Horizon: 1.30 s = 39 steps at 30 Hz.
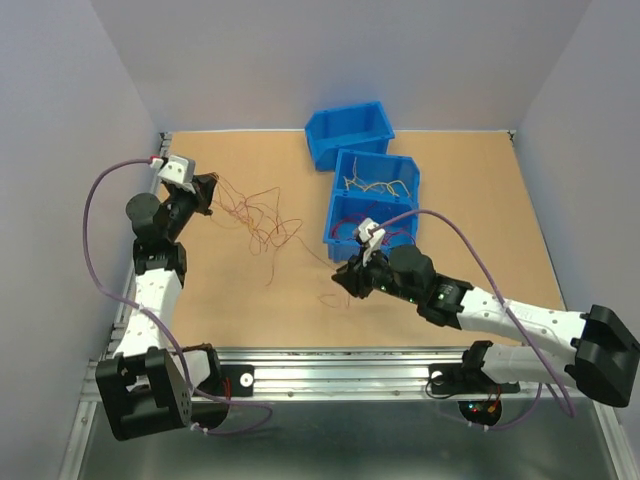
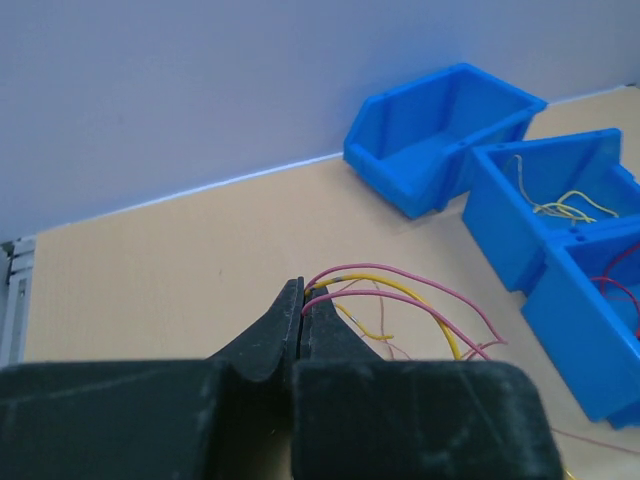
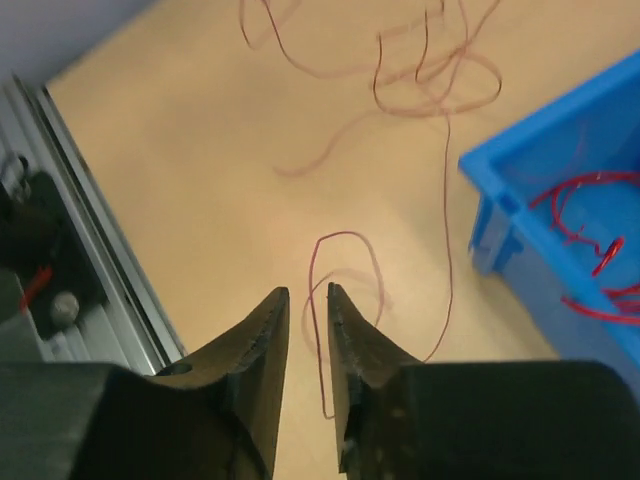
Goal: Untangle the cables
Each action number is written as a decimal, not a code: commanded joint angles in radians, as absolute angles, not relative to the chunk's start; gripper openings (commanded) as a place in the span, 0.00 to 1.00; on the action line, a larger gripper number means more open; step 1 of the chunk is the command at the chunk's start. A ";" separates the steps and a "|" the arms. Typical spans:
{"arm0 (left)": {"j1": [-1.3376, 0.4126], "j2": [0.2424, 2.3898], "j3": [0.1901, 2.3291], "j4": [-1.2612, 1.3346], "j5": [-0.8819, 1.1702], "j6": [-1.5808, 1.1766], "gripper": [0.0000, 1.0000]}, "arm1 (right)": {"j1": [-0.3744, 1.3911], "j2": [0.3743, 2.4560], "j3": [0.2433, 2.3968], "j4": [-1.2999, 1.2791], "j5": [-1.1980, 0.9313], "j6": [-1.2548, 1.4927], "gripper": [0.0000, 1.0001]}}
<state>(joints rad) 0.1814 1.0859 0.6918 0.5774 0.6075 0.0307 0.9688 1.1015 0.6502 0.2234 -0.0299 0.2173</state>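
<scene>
Left gripper [image 2: 303, 298] clamped on the cables [image 2: 372, 266]; right gripper [image 3: 307, 292] released.
Red and yellow strands are pinched between the left fingertips and are trailed from there toward the tangle spread on the table [image 1: 460, 190], left of the blue bins [image 1: 340, 175]. A narrow gap is seen between the right jaws. A single red wire [image 3: 340, 235] is looped just ahead of them and runs down into the gap, though contact with the fingers cannot be confirmed. Further red strands are contained in the nearest bin [image 3: 495, 225].

cables [image 1: 262, 226]: red, yellow | bins [image 1: 350, 135]: blue | table [image 1: 450, 180]: tan | walls [image 1: 350, 50]: pale lilac-grey
</scene>
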 commanded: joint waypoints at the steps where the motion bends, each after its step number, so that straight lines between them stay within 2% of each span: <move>1: 0.150 0.988 0.661 0.623 0.771 0.060 0.00 | 0.992 1.091 0.580 0.369 -0.144 0.233 0.41; 2: 0.144 0.976 0.655 0.621 0.784 0.063 0.00 | 0.992 1.106 0.566 0.399 -0.143 0.219 0.50; 3: 0.134 0.965 0.653 0.621 0.801 0.069 0.00 | 0.992 1.126 0.551 0.434 -0.141 0.204 0.83; 5: 0.120 0.939 0.641 0.620 0.850 0.074 0.00 | 0.991 1.150 0.517 0.569 -0.135 0.144 0.86; 11: 0.037 0.887 0.630 0.575 0.873 0.132 0.00 | 0.993 1.328 0.621 0.701 -0.179 0.080 0.80; 14: 0.017 0.879 0.629 0.557 0.862 0.150 0.00 | 0.992 1.422 0.687 0.785 -0.166 0.058 0.70; 16: 0.008 0.879 0.630 0.555 0.856 0.155 0.00 | 0.992 1.459 0.696 0.829 -0.181 0.043 0.68; 26: 0.003 0.904 0.649 0.515 0.839 0.172 0.00 | 0.992 1.615 0.811 0.934 -0.282 0.009 0.61; 39: 0.003 0.887 0.657 0.497 0.759 0.176 0.00 | 0.992 1.718 0.844 0.977 -0.321 0.017 0.61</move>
<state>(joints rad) 0.0067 0.9150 0.6342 0.4664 0.7948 0.1612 0.9836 1.7191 0.8089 0.8906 -0.3054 0.0292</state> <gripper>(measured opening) 0.037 0.608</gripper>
